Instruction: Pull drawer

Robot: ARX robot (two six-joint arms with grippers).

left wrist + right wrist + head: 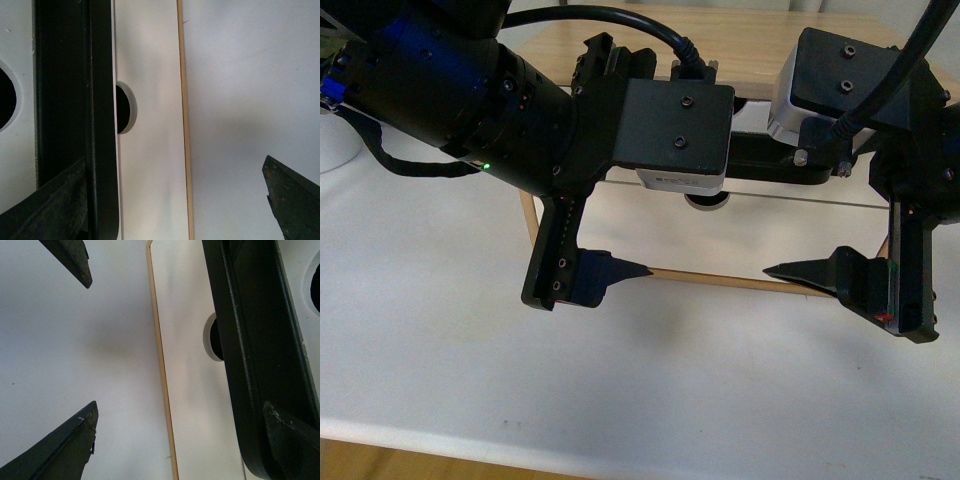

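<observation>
Where the white table (620,380) meets the wooden top (740,45), the drawer (770,235) sits behind both arms. Its white front, semicircular notch (708,203) and long black handle (765,168) are in view. The left gripper (175,160) has its jaws spread wide, one finger beside the handle and the other over the table, with nothing clamped. The right gripper (180,405) likewise straddles the handle, wide apart and holding nothing. Contact with the handle cannot be confirmed, nor how far out the drawer stands.
</observation>
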